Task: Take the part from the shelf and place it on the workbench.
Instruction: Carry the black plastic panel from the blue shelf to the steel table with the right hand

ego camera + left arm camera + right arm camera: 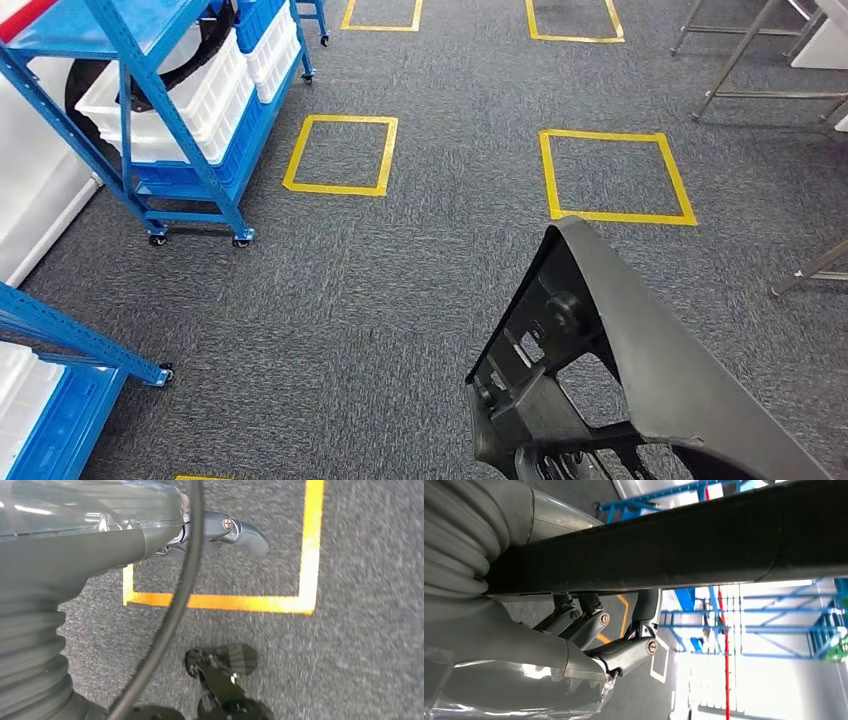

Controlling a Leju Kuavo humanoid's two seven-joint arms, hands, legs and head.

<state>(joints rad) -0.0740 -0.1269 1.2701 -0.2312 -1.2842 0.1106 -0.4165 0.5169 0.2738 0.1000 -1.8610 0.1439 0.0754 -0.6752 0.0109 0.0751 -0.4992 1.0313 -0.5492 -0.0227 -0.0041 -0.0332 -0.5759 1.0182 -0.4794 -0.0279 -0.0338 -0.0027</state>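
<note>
**Part in right hand, above the carpet**

You see the large black moulded plastic frame part point(640, 370) at the 5 o'clock area of the head view, raised over the grey carpet floor point(420, 300). The right hand point(589, 645) grips it, fingers point(624, 652) wrapped under its dark bar. The left hand point(220, 530) holds nothing; you cannot tell how wide its fingers stand. Blue steel shelving with white plastic bins point(200, 100) stands at 10 o'clock. Yellow tape squares point(342, 155) mark the floor at 12 o'clock.

Grey carpet floor point(400, 300) with yellow tape squares point(341, 154); one tape square lies beyond the left fingers point(247, 535). Blue wheeled shelf point(180, 150) stands on floor, holding white bins point(215, 95).
</note>
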